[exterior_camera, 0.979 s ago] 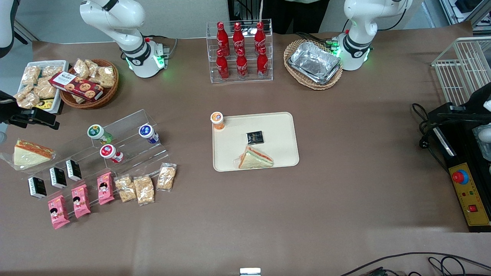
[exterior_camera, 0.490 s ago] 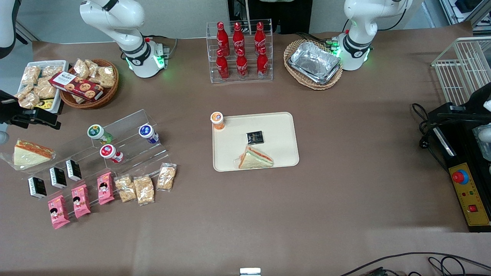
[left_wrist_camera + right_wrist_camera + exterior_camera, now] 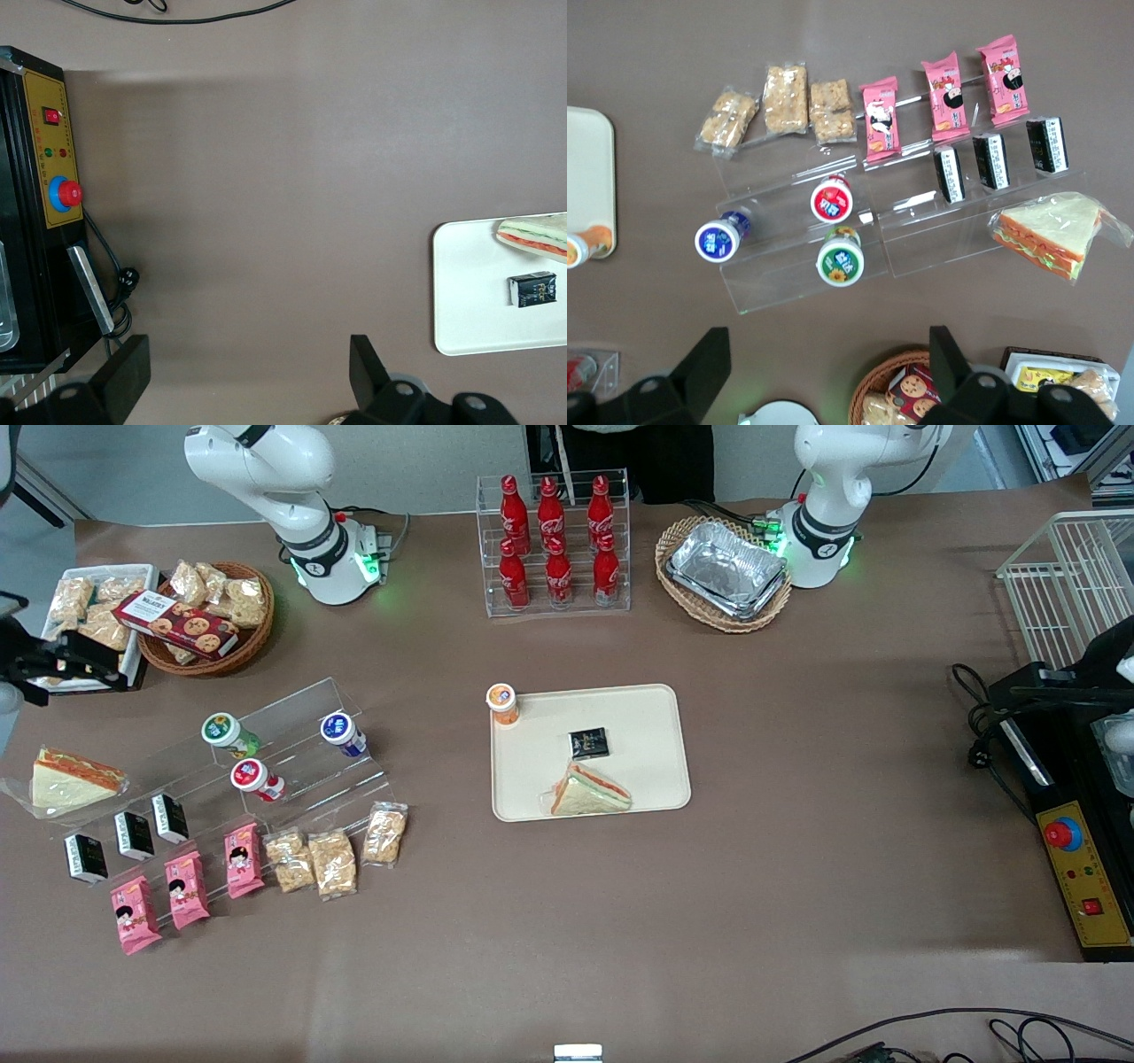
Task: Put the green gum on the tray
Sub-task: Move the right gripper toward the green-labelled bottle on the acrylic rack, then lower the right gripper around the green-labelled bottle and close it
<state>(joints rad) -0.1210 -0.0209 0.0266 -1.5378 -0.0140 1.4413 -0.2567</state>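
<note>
The green gum is a small green bottle with a white-rimmed green lid, on the upper step of a clear acrylic stand. It also shows in the right wrist view. The cream-beige tray lies at the table's middle and holds a sandwich, a black packet and an orange bottle at one corner. The tray's edge shows in the right wrist view. My right gripper hangs high at the working arm's end of the table, open and empty, farther from the front camera than the gum.
Red-lidded and blue-lidded bottles share the stand with the gum. Black packets, pink packets and snack bars lie nearer the front camera. A wrapped sandwich and a wicker basket sit near the gripper.
My right gripper has moved farther from the front camera, toward the snack dish and basket. Nothing on the table has moved.
</note>
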